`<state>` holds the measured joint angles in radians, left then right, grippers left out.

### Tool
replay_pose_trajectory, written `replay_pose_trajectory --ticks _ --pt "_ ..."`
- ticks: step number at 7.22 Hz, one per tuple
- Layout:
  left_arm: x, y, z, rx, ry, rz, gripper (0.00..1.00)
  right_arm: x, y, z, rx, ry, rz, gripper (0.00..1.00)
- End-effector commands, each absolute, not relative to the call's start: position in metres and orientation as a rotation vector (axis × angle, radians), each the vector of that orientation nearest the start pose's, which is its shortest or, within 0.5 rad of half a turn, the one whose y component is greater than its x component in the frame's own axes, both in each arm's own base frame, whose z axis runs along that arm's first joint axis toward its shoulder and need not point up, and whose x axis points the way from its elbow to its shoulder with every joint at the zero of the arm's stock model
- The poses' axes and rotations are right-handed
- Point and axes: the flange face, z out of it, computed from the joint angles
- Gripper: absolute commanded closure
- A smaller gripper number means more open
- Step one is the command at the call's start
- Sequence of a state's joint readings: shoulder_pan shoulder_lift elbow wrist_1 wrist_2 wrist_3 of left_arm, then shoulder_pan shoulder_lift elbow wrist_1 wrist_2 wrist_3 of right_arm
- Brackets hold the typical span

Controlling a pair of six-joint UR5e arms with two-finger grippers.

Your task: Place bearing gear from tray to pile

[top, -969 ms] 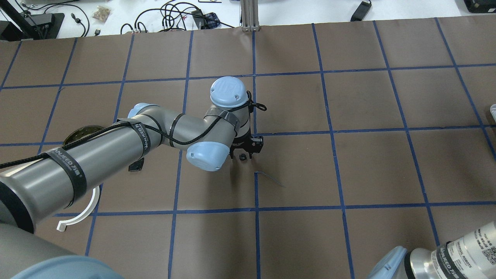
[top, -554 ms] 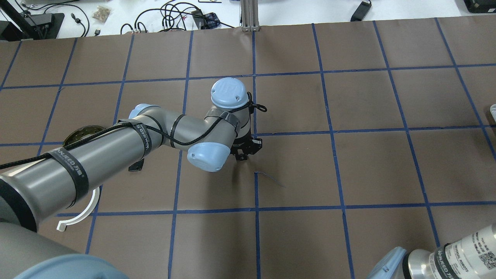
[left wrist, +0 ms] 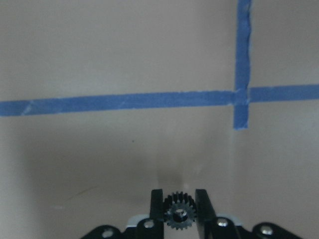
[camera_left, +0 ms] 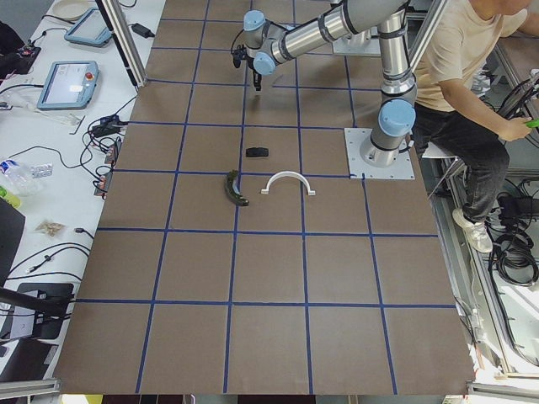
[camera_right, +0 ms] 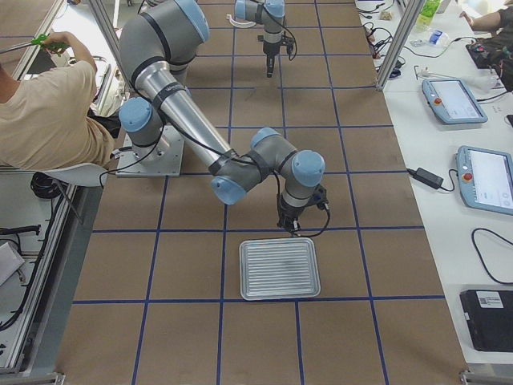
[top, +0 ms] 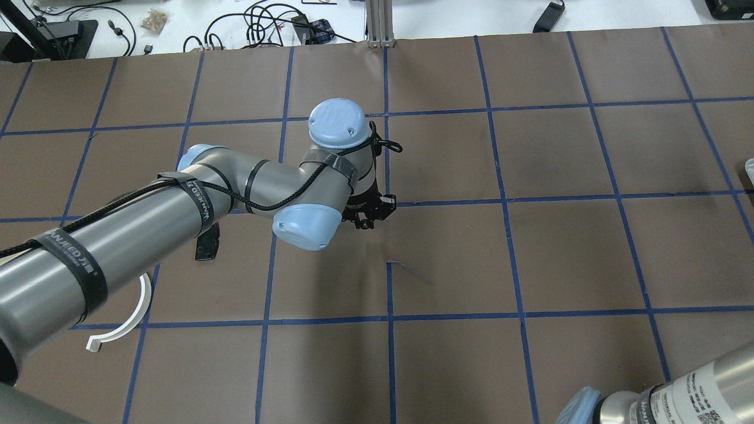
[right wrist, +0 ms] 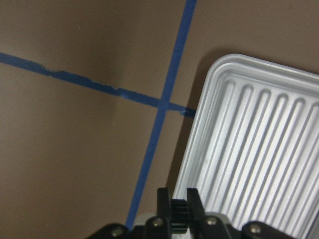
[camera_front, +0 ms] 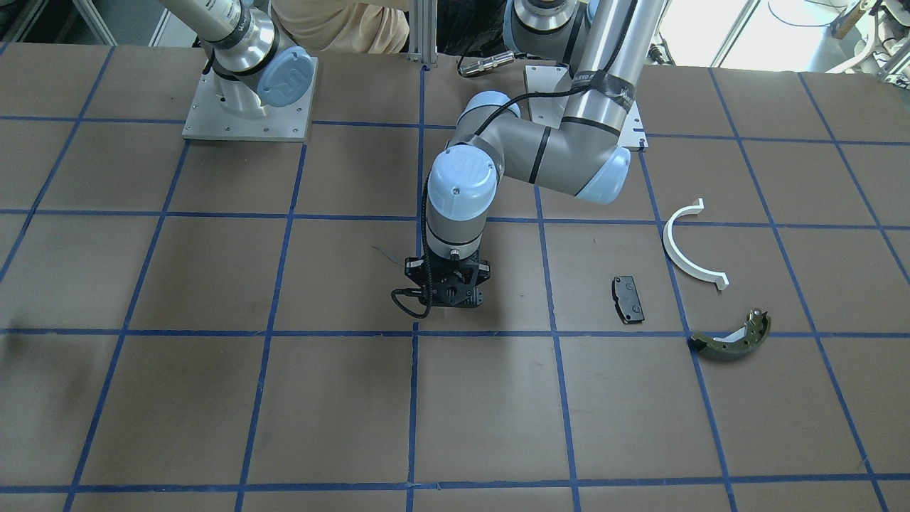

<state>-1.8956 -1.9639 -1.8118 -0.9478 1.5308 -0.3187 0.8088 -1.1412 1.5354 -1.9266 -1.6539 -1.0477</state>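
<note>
My left gripper [left wrist: 179, 206] is shut on a small black toothed bearing gear [left wrist: 179, 215] and holds it just above the brown table near the middle [top: 365, 222] [camera_front: 448, 302]. The pile lies toward the robot's left: a black brake pad [camera_front: 628, 299], a white half-ring [camera_front: 688, 247] and an olive-green brake shoe [camera_front: 731, 341]. My right gripper [right wrist: 179, 206] is shut on a second dark gear [right wrist: 179, 214], seen edge-on. It hangs beside the near-left corner of the ribbed silver tray [right wrist: 259, 149], which also shows in the exterior right view [camera_right: 280, 268].
Blue tape lines divide the brown table into squares [top: 389, 200]. A loose strip of tape curls up near the centre [top: 409, 270]. My left arm [top: 177, 218] hides the brake shoe in the overhead view. A seated person [camera_left: 467, 76] is behind the robot bases.
My left gripper has closed on the gear that lay on the table between its fingers, then risen and shifted a little to the left. The right arm's elbow shifted at the lower right.
</note>
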Motion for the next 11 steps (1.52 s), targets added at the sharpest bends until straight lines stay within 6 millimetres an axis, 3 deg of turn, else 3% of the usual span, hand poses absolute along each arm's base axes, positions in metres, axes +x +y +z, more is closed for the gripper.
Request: replay_pose_trajectory --ticks 1,2,3,4,6,7,9,10,11 --pt "-0.245 -0.516 0.257 0.021 3.162 0.13 1.0 -0.261 -0.588 0.304 -0.389 3.12 0.084 1.0" --pt "-0.202 -0.517 0.269 0.027 3.144 0.193 1.0 -0.211 -0.607 0.31 -0.325 3.139 0.066 1.0" --pt "-0.146 -0.525 0.269 -0.053 3.113 0.173 1.0 -0.159 -0.621 0.318 -0.239 3.156 0.045 1.0" --pt "-0.09 -0.525 0.267 -0.026 3.118 0.198 1.0 -0.106 -0.631 0.322 -0.178 3.165 0.034 1.0" --pt "0.015 -0.505 0.234 0.045 3.16 0.292 1.0 0.011 -0.639 0.324 -0.046 3.13 0.006 1.0" --pt "0.06 -0.497 0.223 0.081 3.178 0.27 1.0 0.082 -0.635 0.322 0.009 3.107 0.01 1.0" --pt "0.071 -0.487 0.208 0.087 3.165 0.185 1.0 0.213 -0.605 0.315 0.067 3.103 0.023 1.0" --pt "0.069 -0.485 0.199 0.085 3.178 0.209 1.0 0.266 -0.584 0.308 0.079 3.106 0.045 1.0" --pt "0.069 -0.485 0.197 0.094 3.182 0.215 0.11 0.31 -0.566 0.293 0.092 3.075 0.1 1.0"
